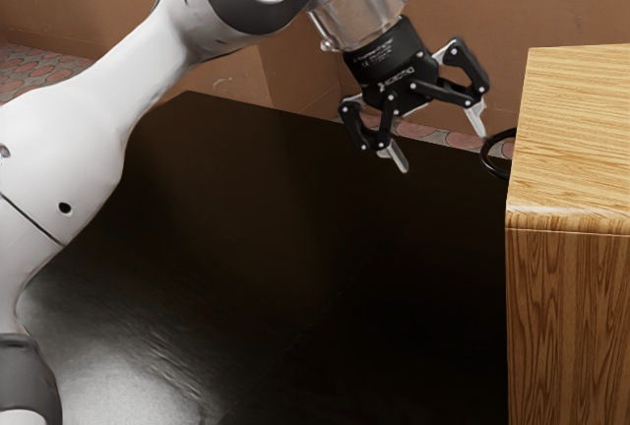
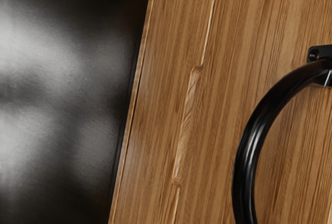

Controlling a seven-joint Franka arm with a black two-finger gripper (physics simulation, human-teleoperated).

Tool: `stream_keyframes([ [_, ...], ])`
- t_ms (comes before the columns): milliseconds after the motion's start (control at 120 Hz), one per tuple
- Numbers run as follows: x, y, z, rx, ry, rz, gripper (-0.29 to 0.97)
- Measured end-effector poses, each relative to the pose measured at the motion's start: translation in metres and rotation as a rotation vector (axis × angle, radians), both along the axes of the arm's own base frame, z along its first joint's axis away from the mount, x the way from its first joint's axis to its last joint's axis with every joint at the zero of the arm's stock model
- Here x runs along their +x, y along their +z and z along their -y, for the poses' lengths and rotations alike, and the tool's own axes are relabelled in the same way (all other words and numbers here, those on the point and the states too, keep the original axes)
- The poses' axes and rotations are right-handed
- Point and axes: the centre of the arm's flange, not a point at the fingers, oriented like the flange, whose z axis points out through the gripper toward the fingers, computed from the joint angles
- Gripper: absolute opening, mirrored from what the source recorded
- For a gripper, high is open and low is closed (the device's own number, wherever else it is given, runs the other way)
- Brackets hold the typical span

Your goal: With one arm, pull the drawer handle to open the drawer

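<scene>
A wooden drawer cabinet (image 1: 571,228) stands at the exterior view's right on the black table. Its black ring handle (image 1: 497,152) sticks out from the face turned toward the arm. My gripper (image 1: 440,136) hangs open just to the left of that handle, fingers spread wide and apart from it, nothing between them. In the wrist view the wooden drawer front (image 2: 207,105) is close up, with the curved black handle (image 2: 259,141) and its mount (image 2: 317,54) near the hand. Whether the drawer is pulled out I cannot tell.
The glossy black table (image 1: 256,277) stretches under the arm toward the exterior view's left. Brown walls and a patterned floor lie behind.
</scene>
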Motion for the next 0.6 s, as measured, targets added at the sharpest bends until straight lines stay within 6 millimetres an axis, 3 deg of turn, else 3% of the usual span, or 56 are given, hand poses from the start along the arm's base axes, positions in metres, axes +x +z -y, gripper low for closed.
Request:
stream_keyframes([
  [600,0.024,-0.042,0.009,0.05,-0.004,0.005,0.68],
])
